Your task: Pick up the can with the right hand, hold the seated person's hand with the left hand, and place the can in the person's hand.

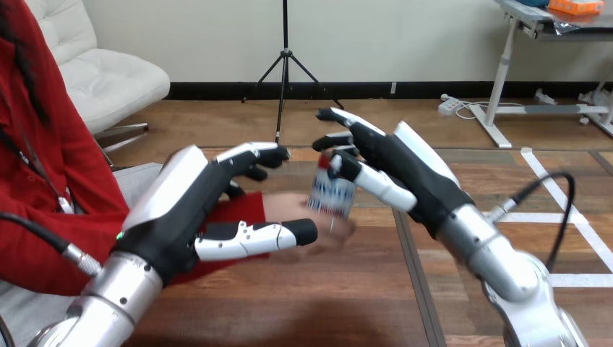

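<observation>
A blue-and-white can point(329, 196) stands upright over the palm of the person's hand point(325, 233), which reaches in from the left on a red sleeve. My right hand point(408, 170) comes from the right and is open around the can, fingers over its top and thumb against its near side. My left hand point(184, 213) sits at the person's wrist: its fingers curl over the far side and its thumb lies along the near side of the sleeve. The can's base is partly hidden by the person's fingers.
The wooden table point(289, 307) runs under both arms, with a dark seam point(418, 282) right of the middle. The person sits at the left edge, their forearm lying across the table's left half.
</observation>
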Robot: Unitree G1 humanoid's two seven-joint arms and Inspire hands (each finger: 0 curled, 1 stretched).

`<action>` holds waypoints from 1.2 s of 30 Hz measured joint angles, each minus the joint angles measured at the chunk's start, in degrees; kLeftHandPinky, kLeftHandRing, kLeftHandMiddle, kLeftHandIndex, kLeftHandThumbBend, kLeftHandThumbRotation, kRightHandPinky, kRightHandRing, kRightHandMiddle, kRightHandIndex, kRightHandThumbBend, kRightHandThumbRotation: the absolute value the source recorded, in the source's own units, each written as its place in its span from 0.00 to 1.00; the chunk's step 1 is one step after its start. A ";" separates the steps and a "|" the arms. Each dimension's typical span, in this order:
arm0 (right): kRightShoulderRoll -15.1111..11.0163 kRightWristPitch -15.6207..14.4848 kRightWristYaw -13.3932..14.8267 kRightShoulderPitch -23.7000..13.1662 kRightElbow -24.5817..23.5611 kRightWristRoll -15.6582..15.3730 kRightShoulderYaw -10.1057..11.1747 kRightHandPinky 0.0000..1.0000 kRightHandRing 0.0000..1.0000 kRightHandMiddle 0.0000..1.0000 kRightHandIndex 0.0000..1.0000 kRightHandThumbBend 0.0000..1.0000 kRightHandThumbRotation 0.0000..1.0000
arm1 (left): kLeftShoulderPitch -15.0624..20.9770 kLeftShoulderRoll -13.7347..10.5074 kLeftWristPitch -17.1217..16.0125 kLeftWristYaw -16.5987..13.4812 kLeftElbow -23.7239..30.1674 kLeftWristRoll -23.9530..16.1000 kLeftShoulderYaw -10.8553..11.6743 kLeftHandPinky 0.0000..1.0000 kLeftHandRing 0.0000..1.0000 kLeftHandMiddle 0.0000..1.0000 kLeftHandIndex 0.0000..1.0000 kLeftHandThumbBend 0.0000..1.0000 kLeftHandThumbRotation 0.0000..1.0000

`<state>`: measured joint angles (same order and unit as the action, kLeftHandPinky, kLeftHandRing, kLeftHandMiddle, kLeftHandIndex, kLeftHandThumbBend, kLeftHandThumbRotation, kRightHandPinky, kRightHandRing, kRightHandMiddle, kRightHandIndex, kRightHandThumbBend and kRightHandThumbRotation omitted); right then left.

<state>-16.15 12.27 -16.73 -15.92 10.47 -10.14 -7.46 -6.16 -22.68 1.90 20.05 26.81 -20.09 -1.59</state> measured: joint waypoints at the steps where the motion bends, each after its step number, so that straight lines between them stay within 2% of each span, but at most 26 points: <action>1: 0.01 0.14 0.09 0.53 -0.38 0.20 0.18 0.60 0.76 0.80 0.89 0.99 1.00 | -0.24 -0.13 0.10 0.46 0.09 0.21 0.12 0.63 0.79 0.83 0.81 1.00 0.78; 9: 0.02 1.83 1.22 4.71 -3.06 1.56 1.78 0.61 0.77 0.80 0.88 0.96 1.00 | -1.24 -2.11 1.79 5.15 1.01 2.35 0.37 0.62 0.79 0.83 0.81 1.00 0.69; 15: 0.07 3.10 1.87 7.43 -5.12 3.31 3.21 0.63 0.77 0.81 0.87 0.95 1.00 | -1.25 -3.71 4.50 9.04 2.56 4.76 0.51 0.62 0.80 0.84 0.82 1.00 0.63; 20: 0.07 4.21 2.35 9.60 -6.87 4.76 4.52 0.64 0.78 0.81 0.87 0.94 1.00 | -1.25 -4.62 5.67 10.69 3.61 6.85 0.71 0.63 0.81 0.84 0.83 1.00 0.60; 26: 0.12 6.05 2.78 11.96 -8.47 6.28 6.03 0.65 0.78 0.81 0.86 0.93 1.00 | -1.36 -4.67 5.32 10.36 4.21 8.31 1.00 0.62 0.80 0.83 0.83 1.00 0.65; 29: 0.12 6.97 2.94 13.17 -9.16 7.15 6.66 0.66 0.78 0.81 0.85 0.92 1.00 | -1.76 -4.43 4.21 9.03 4.26 8.38 1.08 0.60 0.78 0.82 0.82 0.99 0.73; 32: 0.16 7.86 3.14 14.46 -9.82 7.76 7.29 0.66 0.78 0.81 0.85 0.92 1.00 | -2.50 -3.82 2.55 6.97 4.23 8.36 1.14 0.59 0.77 0.81 0.81 0.94 0.81; 35: 0.20 8.78 3.26 15.96 -10.41 8.49 7.98 0.67 0.78 0.80 0.85 0.92 1.00 | -3.48 -2.63 0.36 4.35 4.06 8.40 1.21 0.58 0.77 0.81 0.80 0.83 0.89; 36: 0.20 9.07 3.26 16.39 -10.49 8.75 8.16 0.66 0.78 0.80 0.85 0.92 1.00 | -3.81 -2.09 -0.33 3.50 3.99 8.44 1.23 0.58 0.76 0.80 0.80 0.73 0.93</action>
<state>-15.95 21.34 -13.47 0.47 -0.01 -1.40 0.71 -9.97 -24.77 1.57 23.55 30.79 -11.65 -0.36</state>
